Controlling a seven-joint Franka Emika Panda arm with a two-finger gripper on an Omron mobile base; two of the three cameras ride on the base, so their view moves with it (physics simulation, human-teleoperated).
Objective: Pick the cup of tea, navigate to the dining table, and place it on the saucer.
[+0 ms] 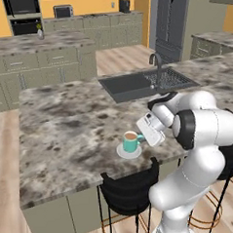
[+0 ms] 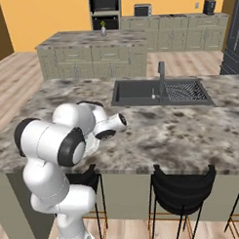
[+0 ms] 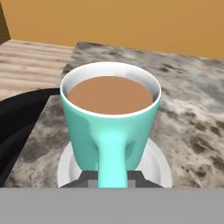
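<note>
Granite counter carries the saucer under the cup of tea, whose handle the tool pinches, arm folded low alongside.

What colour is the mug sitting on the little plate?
Teal-green ceramic mug with a white inner rim; clearest in the hand view.

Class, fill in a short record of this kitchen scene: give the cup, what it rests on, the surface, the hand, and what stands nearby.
cup of tea: teal, upright, brown liquid inside
saucer: white, under the cup
dining table: granite top, saucer near its front edge
hand: shut on the cup's handle
sink: dark, inset, farther back with a faucet
chair: black, at the table edge below the cup
</note>
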